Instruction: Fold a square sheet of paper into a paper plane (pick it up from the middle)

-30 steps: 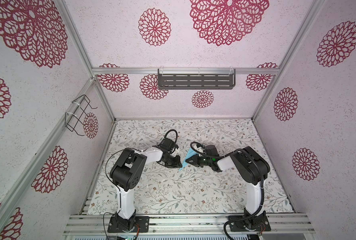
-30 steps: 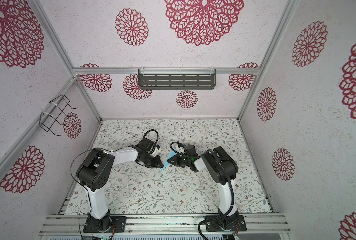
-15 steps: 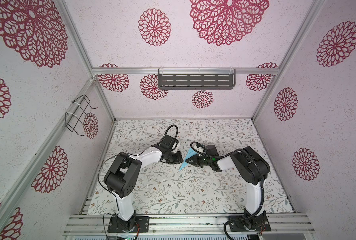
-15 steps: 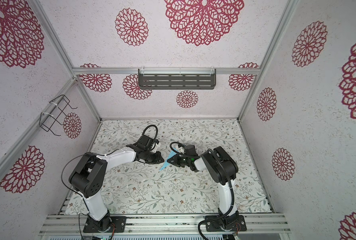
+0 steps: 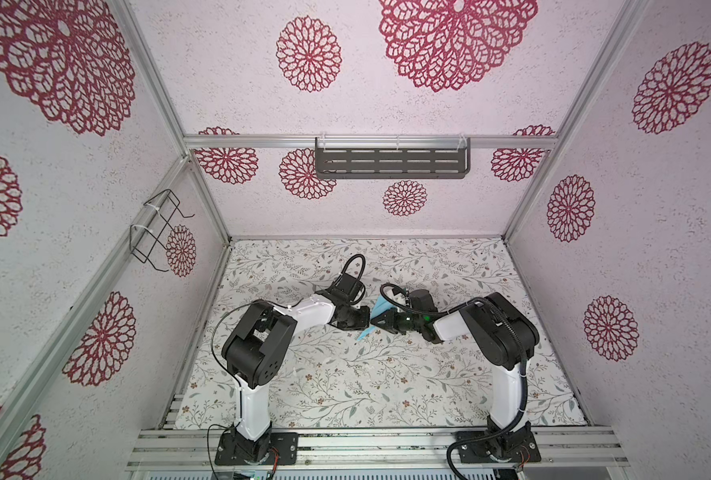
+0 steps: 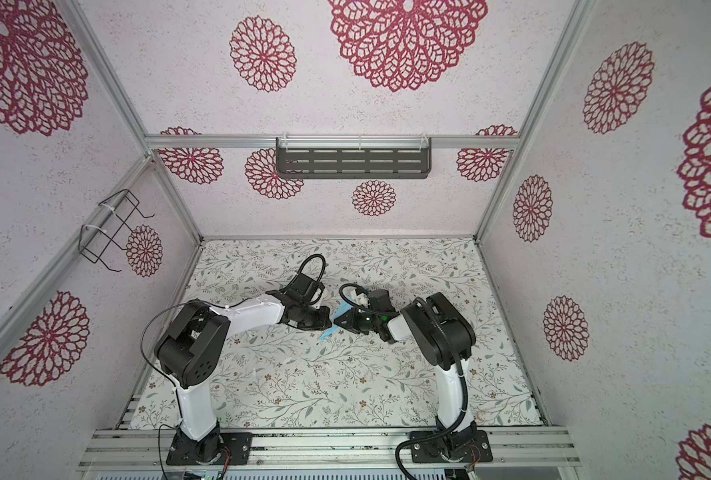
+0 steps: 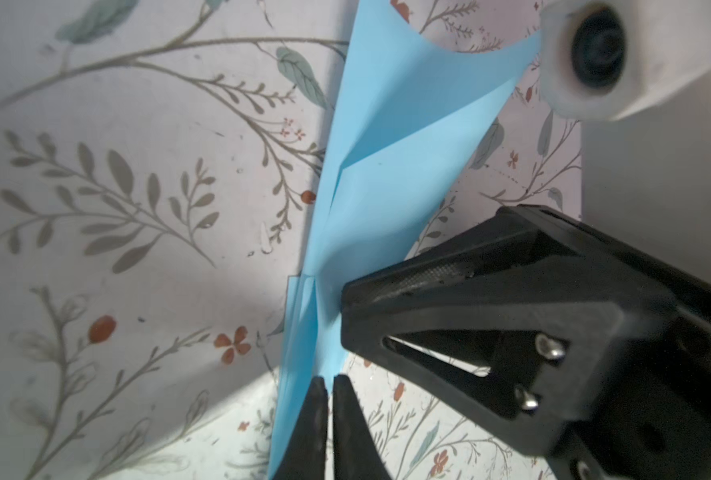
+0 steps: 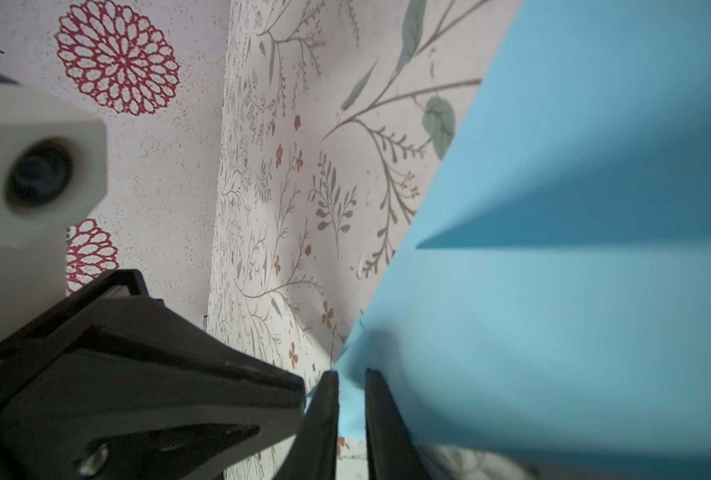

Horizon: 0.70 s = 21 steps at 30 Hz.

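Left wrist view: the paper plane (image 7: 387, 187), light blue, creased and layered, runs lengthwise over the floral counter (image 7: 138, 124), wide at one end and narrow at the other. The left claw (image 7: 329, 380) has its fingers all but together, with a hairline slit between them and the tips at the plane's narrow part. Whether a layer sits in that slit cannot be told. The right claw (image 7: 343, 307) meets the same stretch of paper from the side, just beside the left tips.

Right wrist view: blue paper fills the gap between the right claw's fingers, but it is not yet clamped on the plane. The wide wing spreads away from them.

Both top views: the claws meet tip to tip mid-counter with the plane between them. Its broad end shows behind the right claw and its pointed end toward the counter's front.
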Each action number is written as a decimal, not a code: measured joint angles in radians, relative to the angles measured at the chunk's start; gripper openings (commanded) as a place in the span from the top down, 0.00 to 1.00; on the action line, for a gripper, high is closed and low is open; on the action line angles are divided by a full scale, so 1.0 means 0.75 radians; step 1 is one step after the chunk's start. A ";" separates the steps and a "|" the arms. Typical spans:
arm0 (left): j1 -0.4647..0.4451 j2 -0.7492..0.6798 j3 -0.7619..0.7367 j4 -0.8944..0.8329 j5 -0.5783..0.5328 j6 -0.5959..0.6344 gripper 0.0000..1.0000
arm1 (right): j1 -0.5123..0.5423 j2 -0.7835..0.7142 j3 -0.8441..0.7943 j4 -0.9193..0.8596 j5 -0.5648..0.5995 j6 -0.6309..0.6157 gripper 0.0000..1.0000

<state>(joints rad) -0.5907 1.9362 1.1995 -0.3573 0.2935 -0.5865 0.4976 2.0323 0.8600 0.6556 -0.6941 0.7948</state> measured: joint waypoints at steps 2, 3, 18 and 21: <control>-0.011 0.004 0.016 -0.026 -0.026 0.008 0.90 | -0.001 0.000 0.000 0.000 0.000 0.000 0.82; -0.017 0.004 0.021 -0.036 -0.037 0.012 0.90 | 0.000 0.000 0.000 0.000 0.000 0.000 0.81; -0.089 0.005 0.042 -0.188 -0.178 0.058 0.90 | 0.000 0.000 0.000 0.001 -0.001 0.002 0.81; -0.097 0.005 0.050 -0.205 -0.199 0.059 0.90 | 0.000 0.000 0.000 0.002 -0.002 0.002 0.80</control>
<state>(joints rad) -0.6636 1.9396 1.2373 -0.5114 0.1444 -0.5423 0.4976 2.0323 0.8600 0.6567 -0.6952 0.7959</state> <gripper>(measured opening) 0.103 0.195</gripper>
